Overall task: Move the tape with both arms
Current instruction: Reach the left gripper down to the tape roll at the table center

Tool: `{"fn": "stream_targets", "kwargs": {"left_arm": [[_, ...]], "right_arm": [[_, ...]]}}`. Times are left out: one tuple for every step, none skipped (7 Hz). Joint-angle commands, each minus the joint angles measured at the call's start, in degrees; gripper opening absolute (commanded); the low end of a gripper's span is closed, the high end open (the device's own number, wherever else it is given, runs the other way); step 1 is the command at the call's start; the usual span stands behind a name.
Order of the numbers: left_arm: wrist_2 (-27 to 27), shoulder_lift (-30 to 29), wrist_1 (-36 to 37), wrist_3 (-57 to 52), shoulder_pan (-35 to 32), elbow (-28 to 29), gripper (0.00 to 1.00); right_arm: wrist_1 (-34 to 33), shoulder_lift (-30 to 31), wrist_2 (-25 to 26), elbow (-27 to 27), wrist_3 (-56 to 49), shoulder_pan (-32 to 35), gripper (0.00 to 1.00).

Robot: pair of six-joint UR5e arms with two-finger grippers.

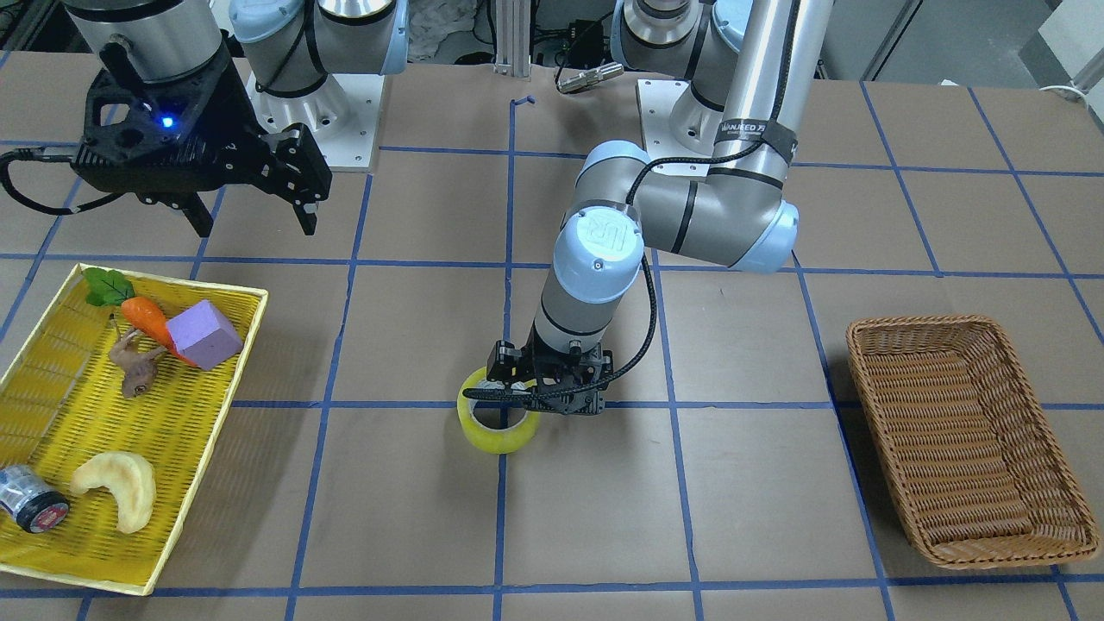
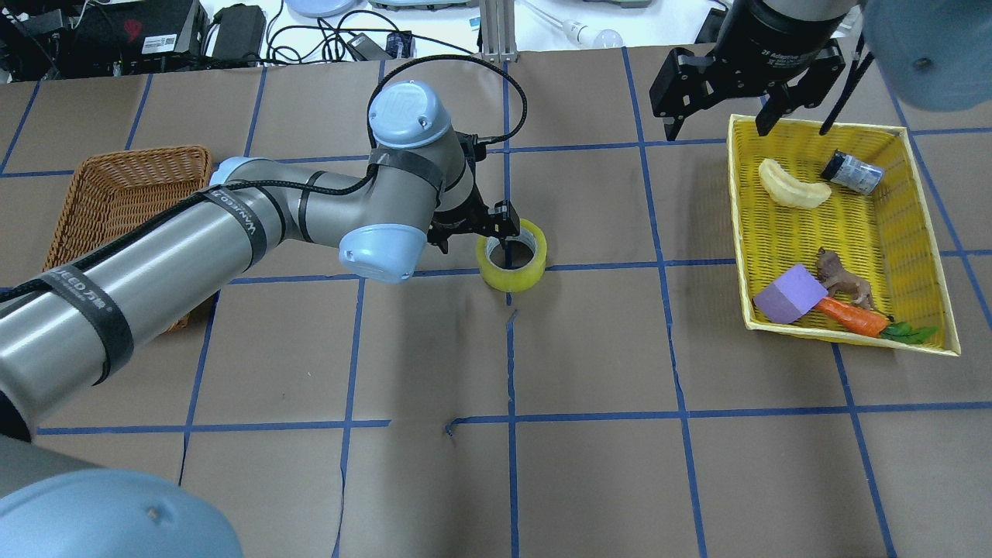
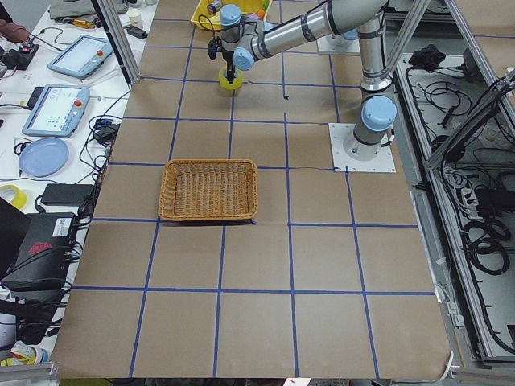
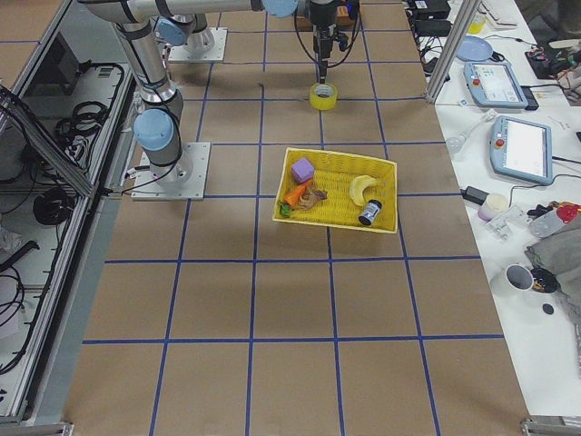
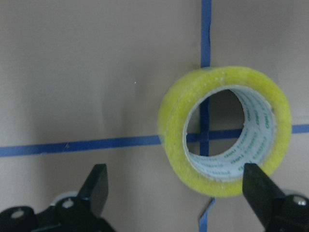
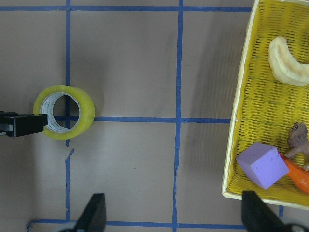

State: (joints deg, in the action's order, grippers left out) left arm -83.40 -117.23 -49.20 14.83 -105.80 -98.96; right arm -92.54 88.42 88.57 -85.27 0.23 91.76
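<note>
The yellow tape roll (image 2: 511, 273) lies flat on the table's middle, at a crossing of blue lines; it also shows in the front view (image 1: 500, 438) and the right wrist view (image 6: 84, 108). My left gripper (image 2: 496, 229) is open and empty, low at the roll's edge on the basket side. In the left wrist view the tape (image 5: 174, 121) lies just ahead of the spread fingertips (image 5: 99, 186), toward the right one. My right gripper (image 1: 254, 220) is open and empty, held high near the yellow tray's far end, well away from the tape.
A yellow tray (image 2: 852, 232) on my right holds a purple block (image 2: 789, 293), a carrot, a toy animal, a pale crescent piece and a small dark cylinder (image 2: 852, 172). A brown wicker basket (image 2: 116, 201) stands on my left, clear of the left arm.
</note>
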Motion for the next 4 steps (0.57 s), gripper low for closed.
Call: {"fn": "stream_targets", "kwargs": {"left_arm": [[-0.4,-3.2,4.7,-0.9,0.0,-0.1,1.0],[-0.5,-3.8,4.7,-0.9,0.0,-0.3,0.8],[-0.5,-3.9,4.2,-0.1,0.0,-0.3,0.19],[-0.5,-3.8,3.5,-0.4,0.0,-0.2,0.0]], "right_arm": [[0.1,0.0,-0.1,0.0,0.0,0.1,1.0],[0.1,0.0,-0.1,0.0,0.0,0.0,1.0],[0.3,0.0,-0.1,0.0,0.0,0.1,1.0],[0.2,0.0,-0.1,0.0,0.0,0.1,1.0]]}}
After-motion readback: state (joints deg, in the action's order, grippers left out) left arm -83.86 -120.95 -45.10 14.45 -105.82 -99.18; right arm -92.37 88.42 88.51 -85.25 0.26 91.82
